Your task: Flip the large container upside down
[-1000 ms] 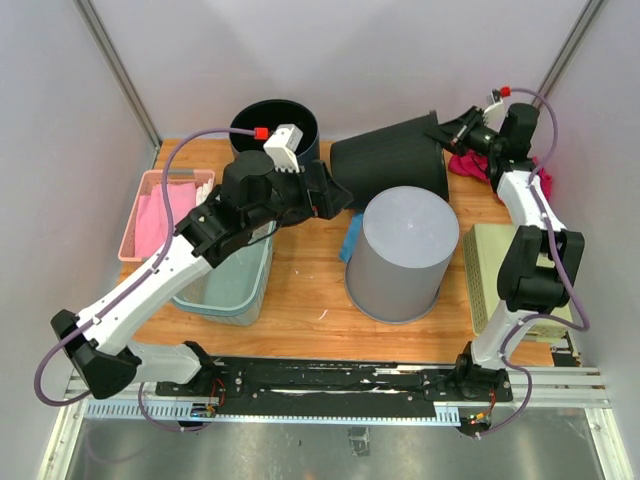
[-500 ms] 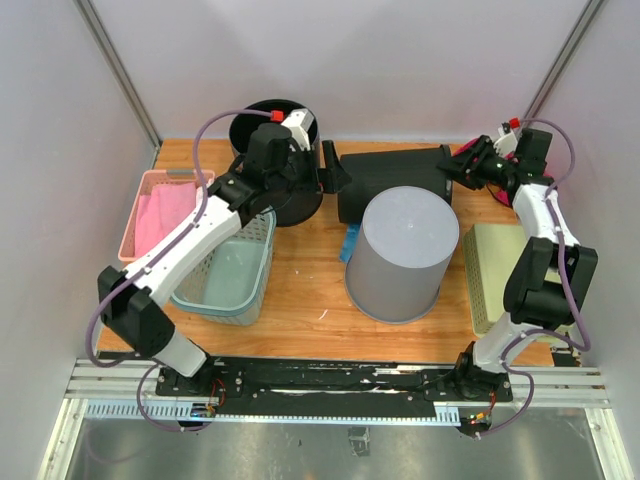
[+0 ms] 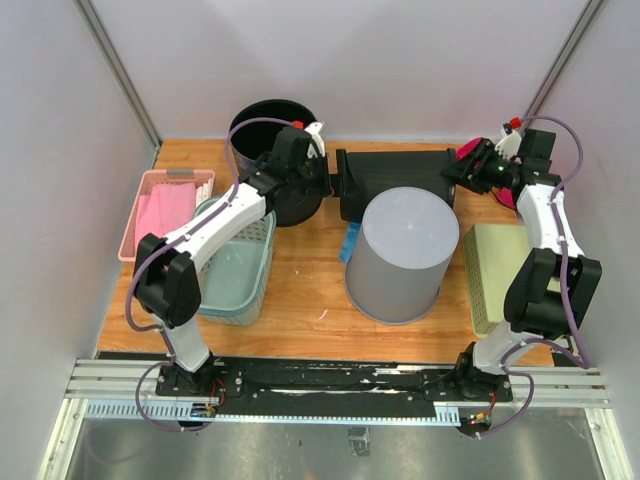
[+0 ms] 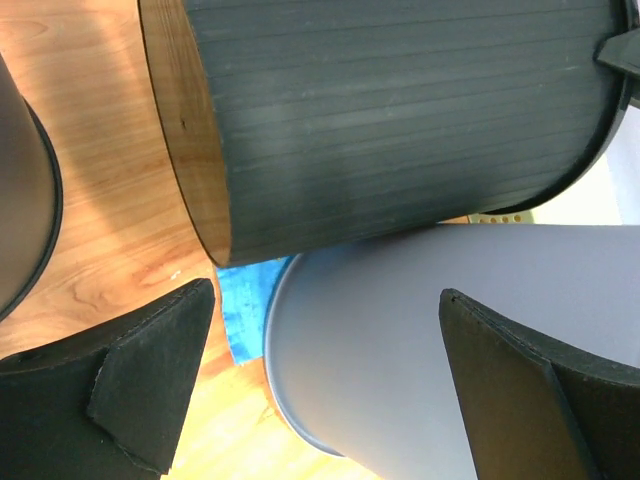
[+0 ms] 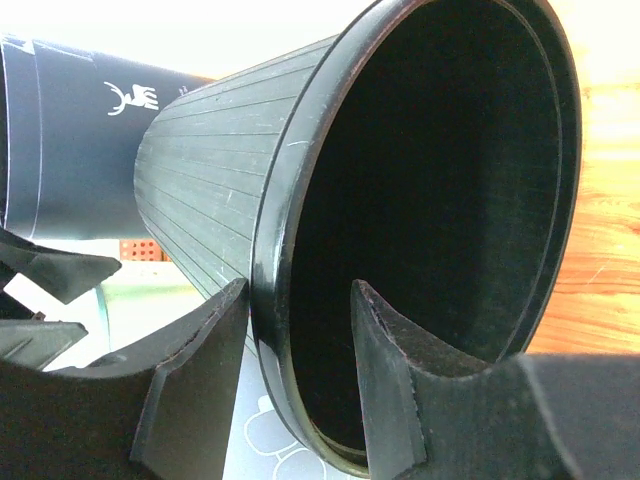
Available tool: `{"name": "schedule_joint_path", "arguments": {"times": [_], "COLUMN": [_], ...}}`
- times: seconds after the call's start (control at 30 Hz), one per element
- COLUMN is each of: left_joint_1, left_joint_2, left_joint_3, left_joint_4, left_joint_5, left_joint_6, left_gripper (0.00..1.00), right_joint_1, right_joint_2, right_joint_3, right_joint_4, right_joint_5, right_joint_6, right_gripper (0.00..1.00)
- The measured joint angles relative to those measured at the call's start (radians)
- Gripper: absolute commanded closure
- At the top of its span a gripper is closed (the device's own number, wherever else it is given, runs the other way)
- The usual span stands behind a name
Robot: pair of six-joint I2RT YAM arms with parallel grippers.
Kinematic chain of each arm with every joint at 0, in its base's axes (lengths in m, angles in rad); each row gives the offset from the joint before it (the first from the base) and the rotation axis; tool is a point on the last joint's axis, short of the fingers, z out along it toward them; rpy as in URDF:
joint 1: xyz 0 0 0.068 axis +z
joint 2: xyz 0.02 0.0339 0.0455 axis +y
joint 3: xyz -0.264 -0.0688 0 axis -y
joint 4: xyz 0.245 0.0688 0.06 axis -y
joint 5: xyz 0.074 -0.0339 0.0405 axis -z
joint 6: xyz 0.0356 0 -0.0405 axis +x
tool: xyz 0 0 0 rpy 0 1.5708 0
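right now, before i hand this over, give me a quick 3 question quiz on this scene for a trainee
1. True or false: the ribbed black container stands upright.
2. How does the grey container sit? A) mouth up B) closed end up C) on its side
3. Which part of the ribbed black container do the jaws of the right gripper straddle?

Key:
1. False. It lies on its side at the back of the table.
2. B
3. Its rim, with one jaw inside the mouth and one outside.
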Motion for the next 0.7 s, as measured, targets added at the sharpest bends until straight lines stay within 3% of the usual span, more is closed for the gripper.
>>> {"name": "schedule_joint_path", "arguments": {"times": [0.37, 0.7], "left_joint_1": [0.018, 0.033], "left_joint_2": [0.119, 0.264], "left_joint_3": [0.101, 0.225], "left_joint_4": [0.037, 0.073], "left_joint_5": [0.039, 0.190], "left_joint_6": [0.026, 0.017], "left_gripper": [0.01, 0.01], "right_joint_1": [0.000, -0.013], "right_joint_2": [-0.002, -0.001], "right_joint_3": [0.000, 0.000], "right_joint_4": [-0.006, -0.007], "right_joint_5": [0.004, 0.014], "right_joint_6": [-0.017, -0.026], "right_gripper": [0.55, 0.55]}}
